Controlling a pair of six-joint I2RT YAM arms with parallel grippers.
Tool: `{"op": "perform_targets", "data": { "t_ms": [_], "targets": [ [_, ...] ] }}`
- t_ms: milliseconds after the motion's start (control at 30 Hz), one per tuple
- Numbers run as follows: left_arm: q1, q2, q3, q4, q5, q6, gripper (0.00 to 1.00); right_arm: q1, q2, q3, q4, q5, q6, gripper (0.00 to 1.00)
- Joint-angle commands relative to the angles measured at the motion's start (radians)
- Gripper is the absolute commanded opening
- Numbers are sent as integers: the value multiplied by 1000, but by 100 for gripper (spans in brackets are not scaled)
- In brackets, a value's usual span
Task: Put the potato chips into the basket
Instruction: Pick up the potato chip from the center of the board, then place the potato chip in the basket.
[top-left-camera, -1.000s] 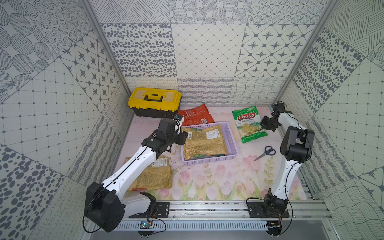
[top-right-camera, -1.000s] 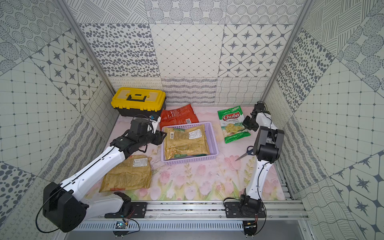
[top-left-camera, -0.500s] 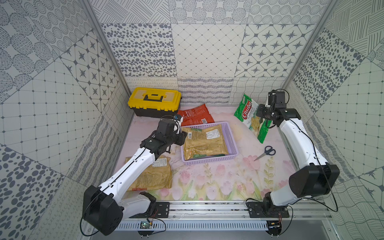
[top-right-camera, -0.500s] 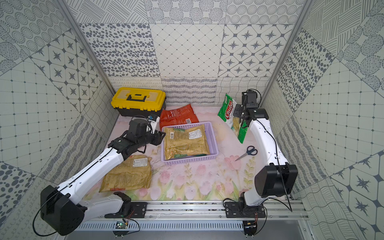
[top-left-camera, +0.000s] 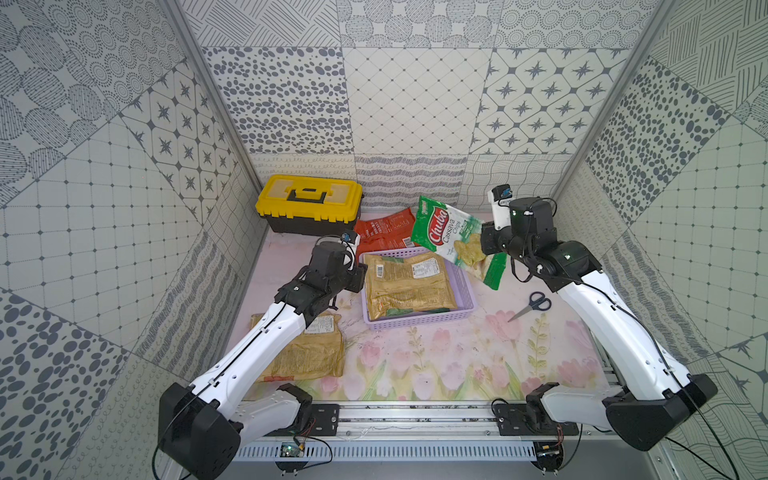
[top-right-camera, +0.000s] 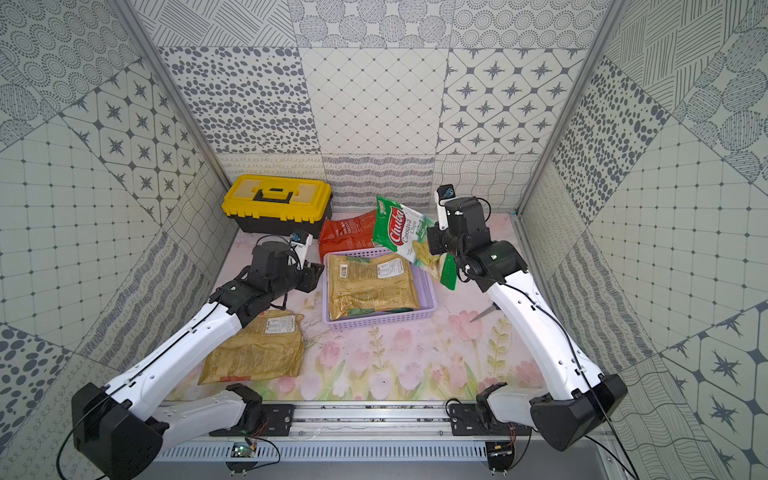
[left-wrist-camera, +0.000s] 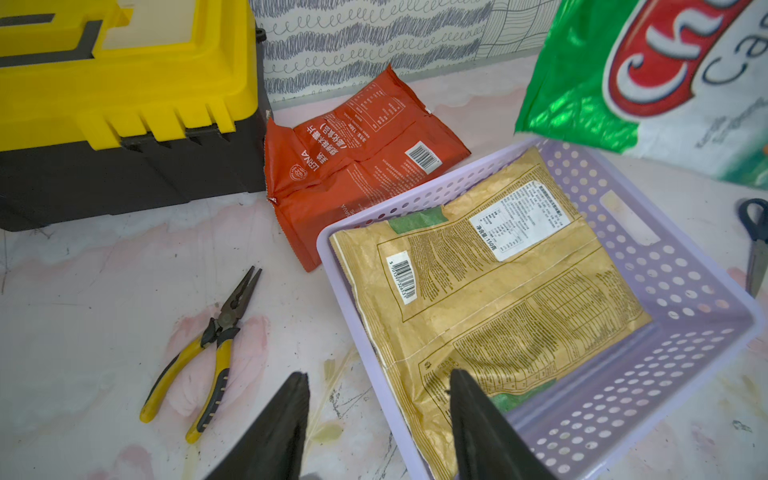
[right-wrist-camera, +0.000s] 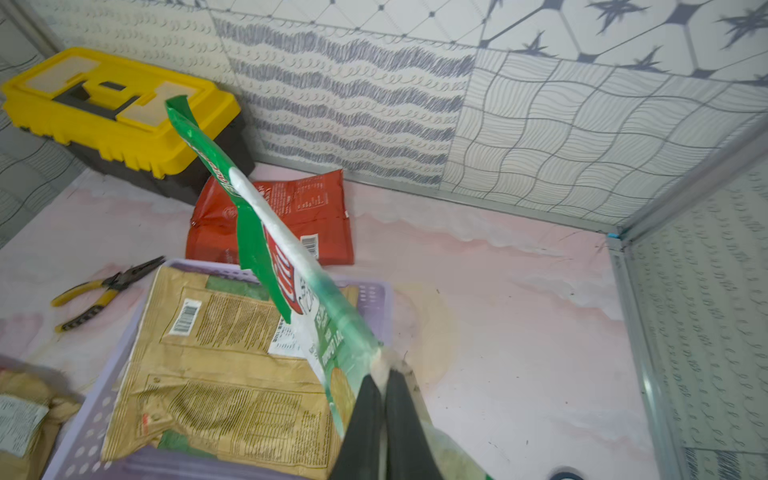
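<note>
Figure: transfer of the third bag. My right gripper (right-wrist-camera: 384, 376), jaws pinched together on one edge of the green Chuba bag (top-left-camera: 449, 235), holds it in the air, tilted, over the far right corner of the basket (top-left-camera: 415, 325). A second ago this bag lay flat on the counter (top-left-camera: 436, 365) to the right of the basket, so it has been lifted and carried most of the way across. My left gripper (left-wrist-camera: 376, 376) has not moved: its jaws stand apart, empty, just beside the basket's left rim. In the basket lies a tan-gold bag (top-left-camera: 409, 282), with green edges of another bag showing beneath it. Outside it, the second tan-gold bag (top-left-camera: 311, 353) lies partly under my left arm, and the orange-red bag (top-left-camera: 382, 230) rests behind the basket near the toolbox (top-left-camera: 309, 203). I judge the carry nearly complete: the green bag needs centring over the basket and release, after which two bags remain.
</note>
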Motion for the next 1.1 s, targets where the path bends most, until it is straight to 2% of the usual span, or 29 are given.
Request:
{"op": "perform_targets", "data": {
  "t_ms": [0,133,233,300,433,667,867,933,1067],
  "targets": [
    [-2,-20,-8,43,-137,26,58,12,-7,-9,79,-204,-45,0],
    [-2,-44,-18,59,-211,32,58,34,1,-35,107,-444,-96,0],
    [1,-75,-43,86,-271,37,58,36,34,-30,100,-567,-139,0],
    [3,-91,-56,104,-295,40,58,40,70,-20,87,-621,-166,0],
    [14,-109,-67,118,-302,33,58,73,190,-23,86,-632,-202,0],
    [19,-102,-68,119,-303,28,58,118,396,17,73,-444,-306,0],
    [19,-102,-72,124,-310,25,59,116,450,59,36,-363,-406,0],
    [21,-100,-71,125,-315,23,58,109,462,66,23,-296,-441,0],
    [26,-94,-70,125,-311,16,58,71,494,90,19,-210,-449,0]
  ]
}}
